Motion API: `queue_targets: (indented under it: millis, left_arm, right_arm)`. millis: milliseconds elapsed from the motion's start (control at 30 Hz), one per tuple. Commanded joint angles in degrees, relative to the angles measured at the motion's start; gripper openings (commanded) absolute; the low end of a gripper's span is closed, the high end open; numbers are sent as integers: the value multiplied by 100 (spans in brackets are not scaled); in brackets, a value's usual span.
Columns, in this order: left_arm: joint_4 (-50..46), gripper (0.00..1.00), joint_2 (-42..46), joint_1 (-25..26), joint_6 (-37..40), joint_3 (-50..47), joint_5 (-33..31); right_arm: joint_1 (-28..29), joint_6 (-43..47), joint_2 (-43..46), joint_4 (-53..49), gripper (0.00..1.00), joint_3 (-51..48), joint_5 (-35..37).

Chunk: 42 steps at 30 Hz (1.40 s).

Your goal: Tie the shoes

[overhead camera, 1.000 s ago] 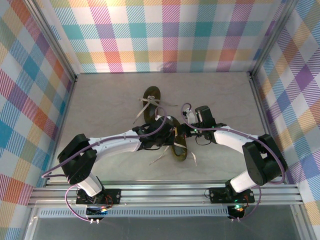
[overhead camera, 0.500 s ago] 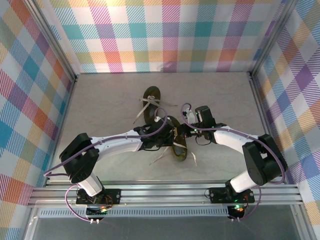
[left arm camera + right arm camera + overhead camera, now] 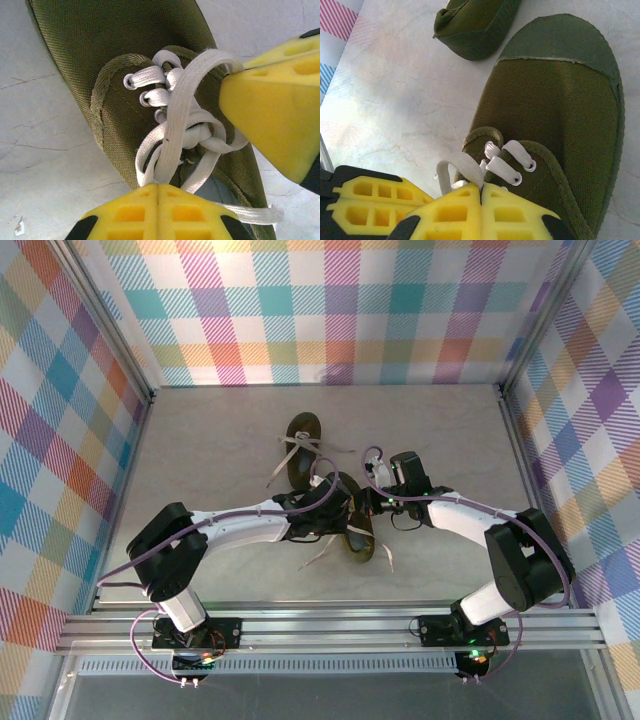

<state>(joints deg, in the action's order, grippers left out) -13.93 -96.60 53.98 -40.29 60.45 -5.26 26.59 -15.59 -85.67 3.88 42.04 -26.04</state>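
Two dark olive shoes lie on the table: the near shoe [image 3: 362,536] between my grippers and the far shoe [image 3: 303,445] behind it. The left wrist view looks down on the near shoe [image 3: 125,45], whose pale laces cross in a knot [image 3: 192,136] over the tongue. My left gripper [image 3: 158,186] is shut on a lace loop [image 3: 175,110]. The right gripper's yellow fingers [image 3: 270,110] pinch the other loop close by. In the right wrist view my right gripper [image 3: 481,185] is shut on a lace loop [image 3: 465,167] above the eyelets.
Loose lace ends [image 3: 318,552] trail over the pale table [image 3: 200,460] on both sides of the near shoe. The far shoe's laces [image 3: 285,462] lie spread out. Plaid walls [image 3: 340,310] close off three sides, and a metal rail [image 3: 330,625] runs along the near edge.
The left arm's elbow has shifted right and its gripper has edged slightly toward the near shoe. The right arm has stayed put, and both grippers stay shut on the laces.
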Motion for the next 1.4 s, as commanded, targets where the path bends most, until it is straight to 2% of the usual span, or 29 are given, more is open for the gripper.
queue_targets:
  millis: [0,200,400,533,600,767,1067,1367]
  left_arm:
    - [-154,4,-118,25,-104,217,-77]
    - [-550,18,-32,25,-111,258,-387]
    - [-562,31,396,26,33,60,-681]
    - [-578,41,409,25,83,64,-633]
    - [-516,42,345,25,68,64,-549]
    - [-426,40,195,25,40,81,-406]
    - [-320,31,36,25,-2,65,-172]
    - [-337,4,236,25,19,11,-241]
  right_arm:
    - [26,66,33,157,0,-43,-120]
    - [31,74,33,157,0,-35,-129]
    - [30,78,25,156,0,-36,-146]
    - [31,79,-11,174,0,-21,-166]
    - [31,74,-11,164,0,-13,-164]
    - [31,84,19,157,0,-23,-147]
    - [33,83,24,157,0,-41,-129]
    - [37,99,50,146,0,-53,-69]
